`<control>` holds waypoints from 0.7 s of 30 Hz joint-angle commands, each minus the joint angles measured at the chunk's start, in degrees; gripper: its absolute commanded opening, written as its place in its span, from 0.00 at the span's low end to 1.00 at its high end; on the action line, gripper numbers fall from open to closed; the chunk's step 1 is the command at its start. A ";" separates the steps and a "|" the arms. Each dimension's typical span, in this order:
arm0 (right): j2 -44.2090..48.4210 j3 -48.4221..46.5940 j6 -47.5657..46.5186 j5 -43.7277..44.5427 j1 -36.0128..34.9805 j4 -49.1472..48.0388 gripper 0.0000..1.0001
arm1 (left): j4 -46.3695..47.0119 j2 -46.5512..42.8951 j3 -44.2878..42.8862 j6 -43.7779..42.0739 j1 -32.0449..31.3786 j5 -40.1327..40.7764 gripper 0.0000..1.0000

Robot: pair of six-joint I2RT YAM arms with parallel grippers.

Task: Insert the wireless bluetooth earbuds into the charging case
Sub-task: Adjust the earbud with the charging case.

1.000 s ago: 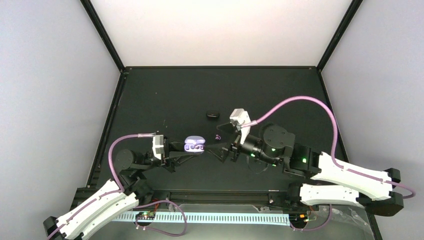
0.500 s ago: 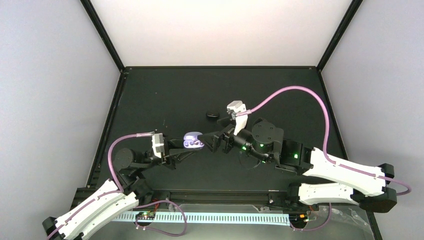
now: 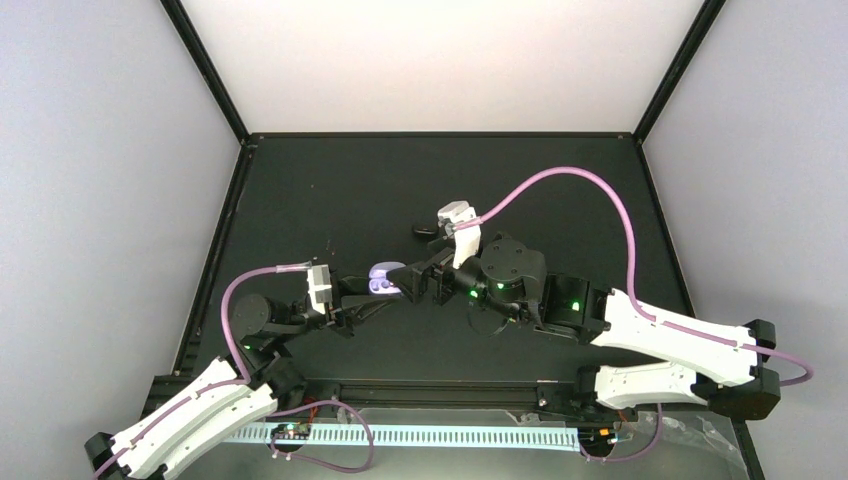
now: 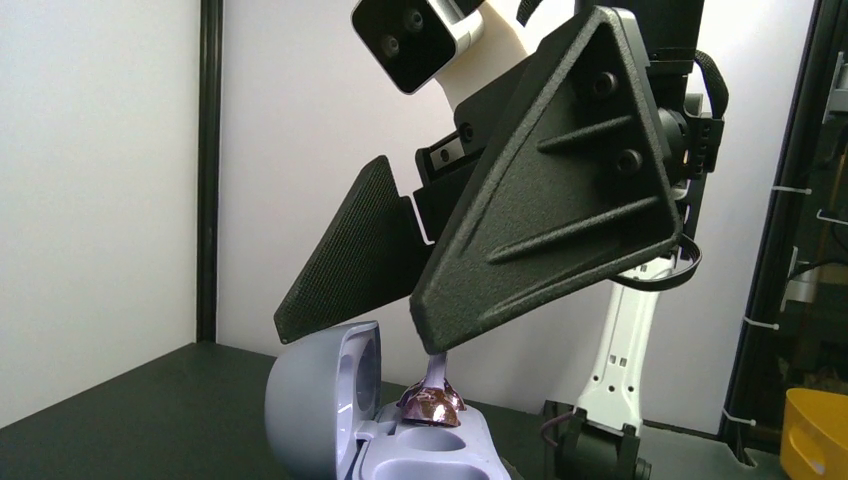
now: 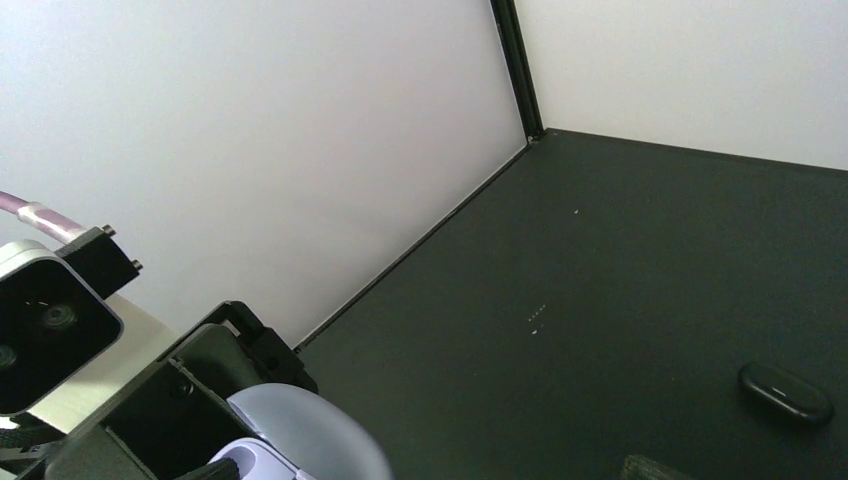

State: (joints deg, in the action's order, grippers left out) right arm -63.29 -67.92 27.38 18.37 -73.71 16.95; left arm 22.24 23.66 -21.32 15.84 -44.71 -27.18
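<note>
At table point(image 3: 300, 200) centre | right gripper point(image 3: 412, 283) has swung over the case point(image 4: 330, 420), jaws now spread wide, empty | purple bud point(image 4: 432, 405) sits in case socket | left gripper point(image 3: 372, 297) pinches case | likely just released; seating unconfirmed

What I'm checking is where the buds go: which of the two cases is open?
The lilac case: its lid stands raised, with a purple earbud at one well. The black case, farther back on the table, is shut.
</note>
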 commanded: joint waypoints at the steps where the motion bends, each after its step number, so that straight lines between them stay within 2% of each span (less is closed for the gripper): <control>1: -0.25 -1.69 1.06 2.74 -0.35 1.53 1.00 | 0.00 -0.24 -2.32 -1.07 -0.20 0.89 0.02; 21: -0.58 -1.77 2.08 4.64 -0.38 4.39 0.99 | -0.54 -1.58 -2.32 -0.98 -0.21 1.57 0.02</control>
State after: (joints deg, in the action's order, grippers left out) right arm -63.96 -68.47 28.93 20.95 -73.71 20.18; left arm 21.63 23.18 -21.32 15.59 -44.71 -26.92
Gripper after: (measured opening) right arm 0.991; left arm 0.261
